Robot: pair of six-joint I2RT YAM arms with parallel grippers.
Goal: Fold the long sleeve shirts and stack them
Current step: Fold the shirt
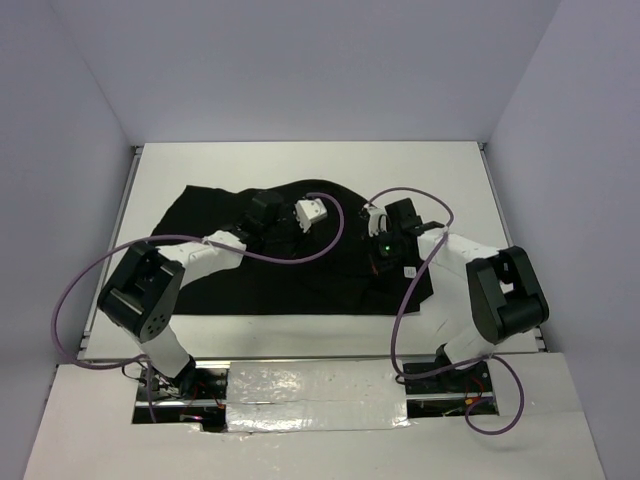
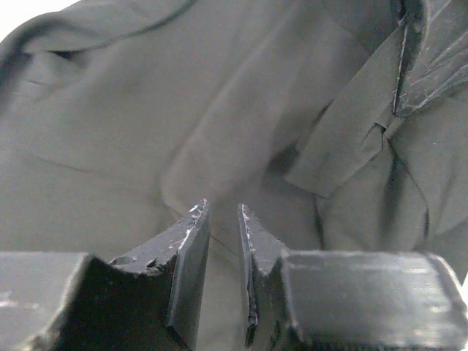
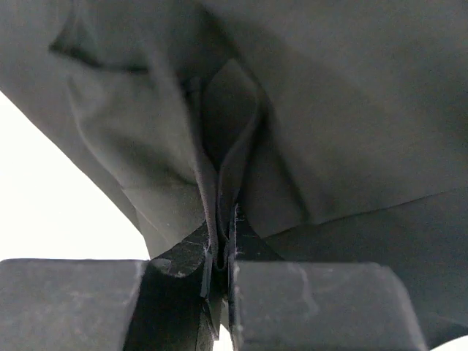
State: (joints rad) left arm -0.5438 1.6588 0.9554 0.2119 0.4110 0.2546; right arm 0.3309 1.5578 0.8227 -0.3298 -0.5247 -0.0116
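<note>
The overhead view gives the whole layout. 1 black shirt [image 1: 270, 285] lies spread across the middle of the white tabletop [image 1: 300, 160], wider than it is deep, with an uneven far edge and a bunched area near its centre. Both arms reach over it, the left to the centre and the right to the right-hand part. A small white tag [image 1: 408, 271] sits on the cloth near the near-right corner, just beside the right arm. This view does not resolve the state of either tool.

The wrist views supply that state.

- Left tool [image 2: 223, 213]: released. Its 2 fingers stand a narrow gap apart with nothing between them, pointing at creased cloth. A folded flap with a seam lies to the right in this view.
- Right tool [image 3: 219, 252]: clenched on the shirt. A thin pinched fold of cloth rises from between the 2 closed fingers. Bare tabletop shows at the left of this view, beyond the cloth edge.

The fabric is plain, matte and soft, with shallow wrinkles throughout.
</note>
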